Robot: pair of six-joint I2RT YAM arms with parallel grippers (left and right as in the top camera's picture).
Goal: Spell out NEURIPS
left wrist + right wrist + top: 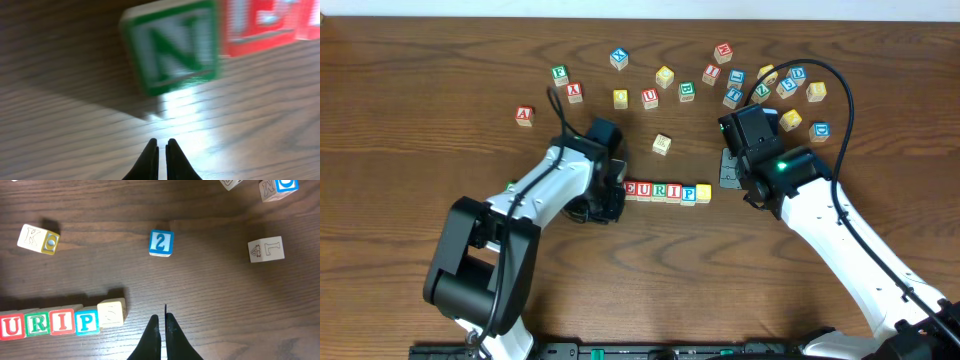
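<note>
Black fingers of the left gripper (162,146) sat pressed together, empty, just short of the green-lettered wooden N cube (172,47) beside the red E cube (260,22). The right gripper (163,322), likewise closed, hung near the pale yellow cube (112,312) ending the URIP row (50,323).

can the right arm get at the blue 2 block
Probably yes: only bare table lies between the right gripper and the blue 2 block, with no neighbour close. The gripper is shut and would need opening.
</note>
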